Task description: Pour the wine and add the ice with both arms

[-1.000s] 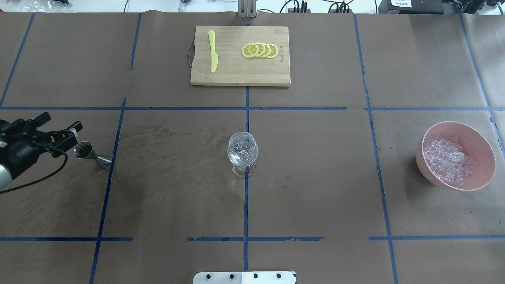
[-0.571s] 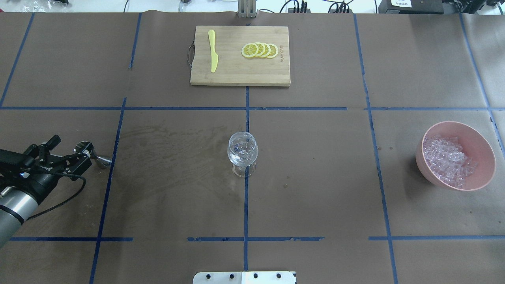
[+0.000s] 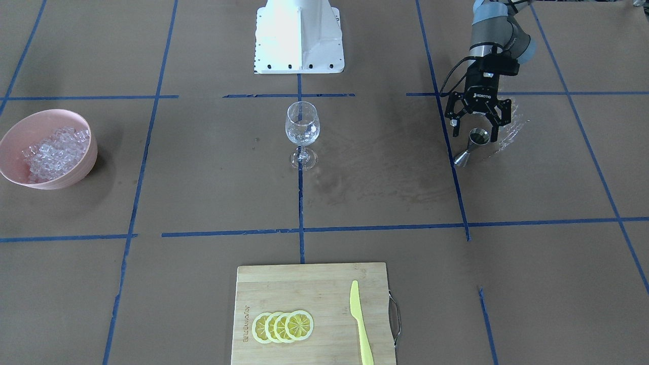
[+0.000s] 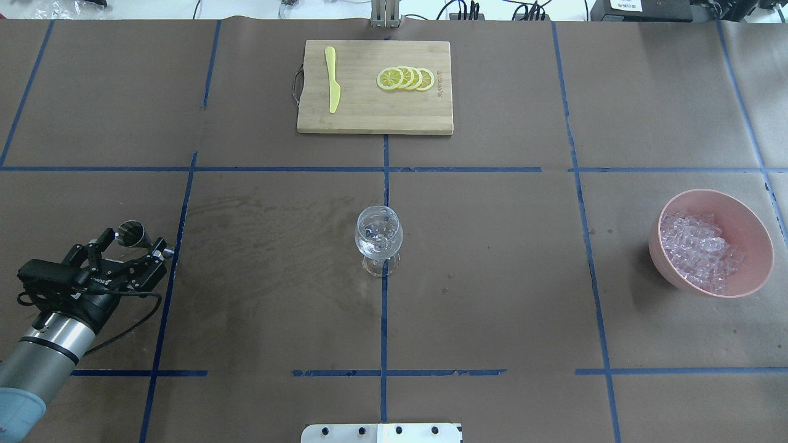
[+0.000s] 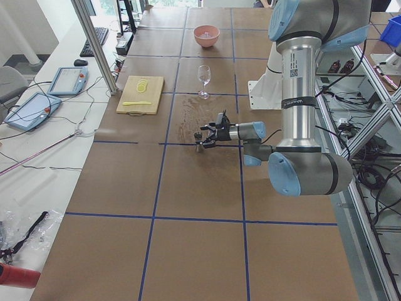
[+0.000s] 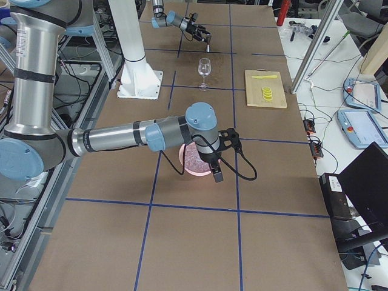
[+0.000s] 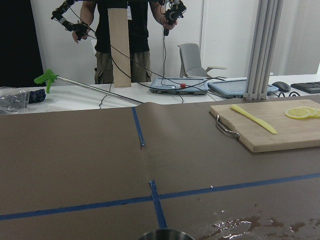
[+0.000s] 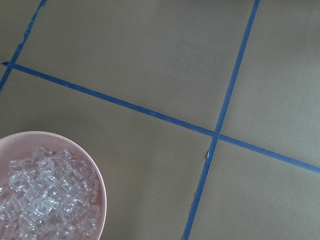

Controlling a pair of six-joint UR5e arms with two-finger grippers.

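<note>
Right, here is what my feeds give me:

- The left pincer (image 3: 474, 134) is low over the table with its jaws spread wide and nothing clamped in them.
- A small metal jigger (image 3: 474, 144) stands on the brown paper just at that pincer's fingertips. Its cup lies between the two fingers; I cannot say for sure whether either finger touches it.
- My left wrist camera catches only the jigger's rim at the bottom edge of its picture.
- Just beside the left pincer, on its outer side, the paper has a shiny wet patch (image 3: 508, 128).
- The wine glass (image 4: 379, 237) stands upright well apart from the left pincer, off to its right. It seems to hold a little clear liquid.
- The right pincer (image 6: 216, 177) shows only in the side camera, pointing down. Its jaws are apart.
- The ice (image 4: 699, 249) is heaped in a pink bowl (image 4: 748, 221) off to the left of the right pincer. In my right wrist camera the bowl sits at the lower left corner.
- A cutting board (image 4: 369, 117) lies far ahead of both pincers, carrying lemon slices (image 4: 406, 79) and a yellow knife (image 4: 333, 80).
</note>
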